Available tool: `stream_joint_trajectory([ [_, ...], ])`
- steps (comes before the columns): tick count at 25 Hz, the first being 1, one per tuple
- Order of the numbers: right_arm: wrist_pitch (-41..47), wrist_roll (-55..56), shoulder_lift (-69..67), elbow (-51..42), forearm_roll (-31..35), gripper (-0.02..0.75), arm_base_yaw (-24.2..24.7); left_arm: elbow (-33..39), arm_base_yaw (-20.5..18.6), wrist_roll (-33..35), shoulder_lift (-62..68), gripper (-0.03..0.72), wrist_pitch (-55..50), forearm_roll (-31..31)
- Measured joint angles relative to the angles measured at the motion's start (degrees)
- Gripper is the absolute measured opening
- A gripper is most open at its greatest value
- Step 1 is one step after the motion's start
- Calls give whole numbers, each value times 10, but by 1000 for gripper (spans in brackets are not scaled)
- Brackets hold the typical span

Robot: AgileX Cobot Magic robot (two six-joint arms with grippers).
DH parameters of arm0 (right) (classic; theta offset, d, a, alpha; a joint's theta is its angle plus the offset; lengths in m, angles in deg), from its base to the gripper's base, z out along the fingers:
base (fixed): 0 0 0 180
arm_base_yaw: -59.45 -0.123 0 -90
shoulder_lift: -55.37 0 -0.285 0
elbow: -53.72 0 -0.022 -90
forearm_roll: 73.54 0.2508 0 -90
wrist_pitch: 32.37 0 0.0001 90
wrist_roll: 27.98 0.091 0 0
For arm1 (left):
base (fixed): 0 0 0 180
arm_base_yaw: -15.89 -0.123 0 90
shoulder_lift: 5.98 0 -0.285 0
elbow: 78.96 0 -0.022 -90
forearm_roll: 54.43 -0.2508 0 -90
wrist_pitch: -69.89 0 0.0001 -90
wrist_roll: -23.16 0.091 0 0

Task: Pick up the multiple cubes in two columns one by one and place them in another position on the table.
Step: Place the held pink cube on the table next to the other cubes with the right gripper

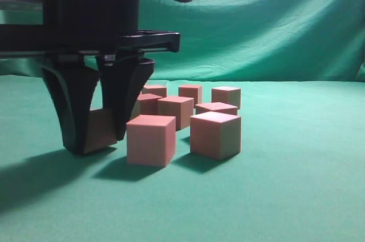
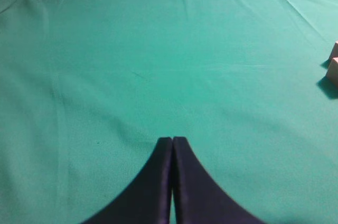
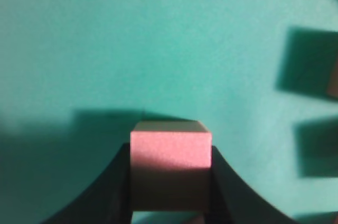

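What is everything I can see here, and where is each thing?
Loose pinkish-red solid cubes: eight in the exterior view, pinkish-red to tan, standing in a cluster on the table right of the black end effector; the two nearest sit side by side in front.
Held pinkish-red cube: one, same colour, clamped between the right end effector's fingers, at or just above the cloth.
Green cloth-covered table: one, green, slightly creased, under everything.
Green draped backdrop: one, green, behind the table.
Right end effector: one, black, at the left of the exterior view, shut on the held cube.
Left end effector: one, black, fingers pressed together over bare cloth, holding nothing.
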Motion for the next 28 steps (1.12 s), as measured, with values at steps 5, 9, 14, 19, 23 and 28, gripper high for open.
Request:
stream_joint_trajectory([
  [5, 0, 0, -1, 0, 0, 253, 0, 0, 0, 0, 0, 0, 0, 0],
  [9, 1, 0, -4, 0, 1, 449, 0, 0, 0, 0, 0, 0, 0, 0],
  [14, 2, -9, -4, 0, 2, 638, 0, 0, 0, 0, 0, 0, 0, 0],
  [19, 15, -22, 15, 18, -9, 664, 0, 0, 0, 0, 0, 0, 0, 0],
  [23, 63, -23, 50, 86, -38, 585, 0, 0, 0, 0, 0, 0, 0, 0],
  [28, 144, -2, 94, 211, -67, 245, 0, 0, 0, 0, 0, 0, 0, 0],
])
